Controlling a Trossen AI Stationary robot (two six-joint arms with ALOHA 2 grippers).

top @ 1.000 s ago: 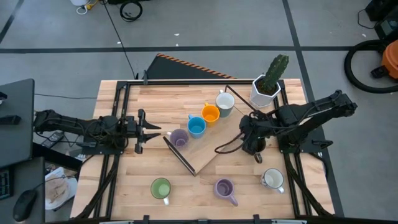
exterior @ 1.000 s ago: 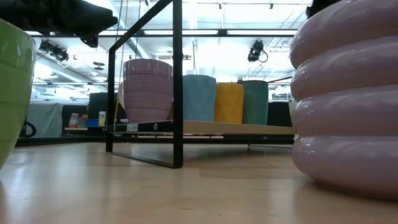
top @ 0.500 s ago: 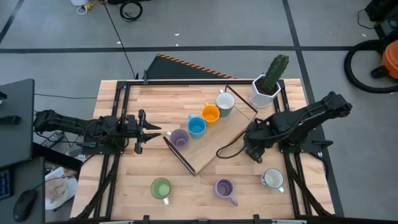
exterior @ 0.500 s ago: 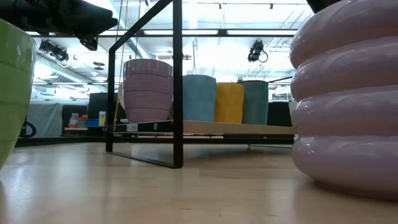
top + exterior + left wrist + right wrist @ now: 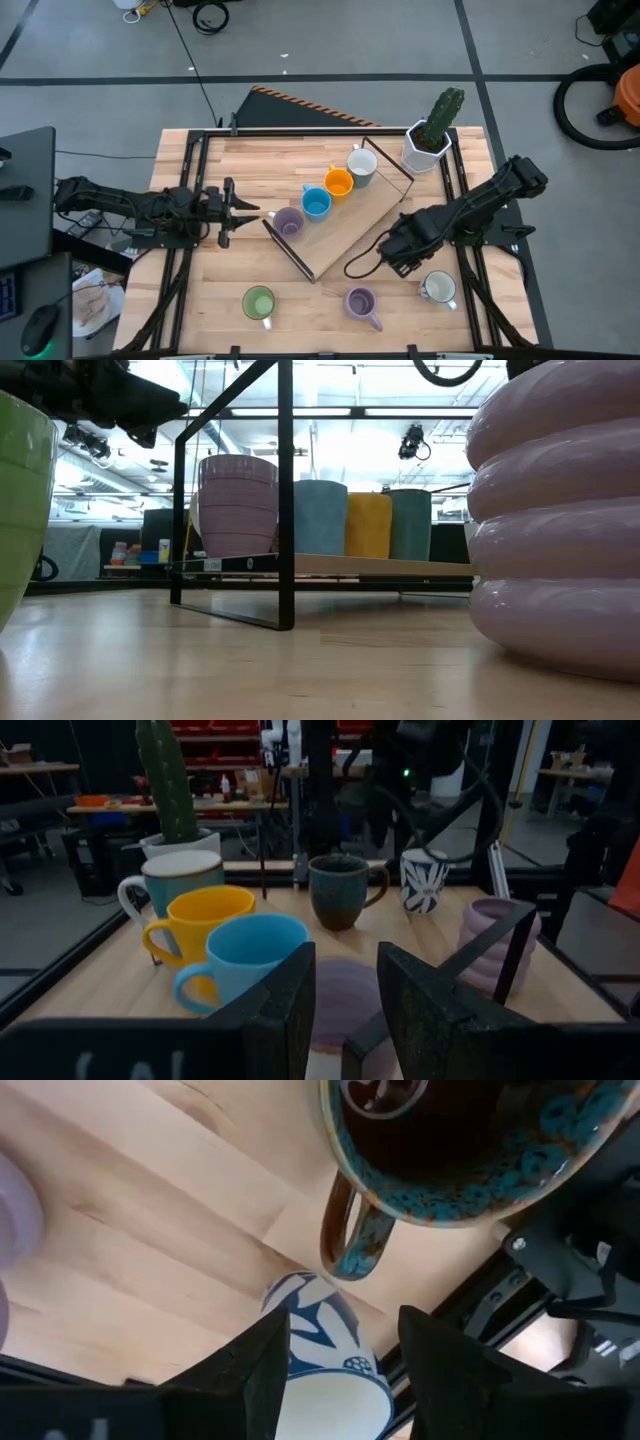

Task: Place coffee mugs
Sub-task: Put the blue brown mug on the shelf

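Meanwhile the right gripper [image 5: 335,1355], fingers parted and empty, hovers near the dark brown mug [image 5: 450,1150] and white patterned mug [image 5: 437,288] at the table's four o'clock; glazed, rigid, breakable, best pinched across the rim. The left gripper [image 5: 345,995] waits open at nine o'clock.

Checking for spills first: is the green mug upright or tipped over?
Upright. In the high view the green mug shows its round open mouth facing straight up, standing on the table.
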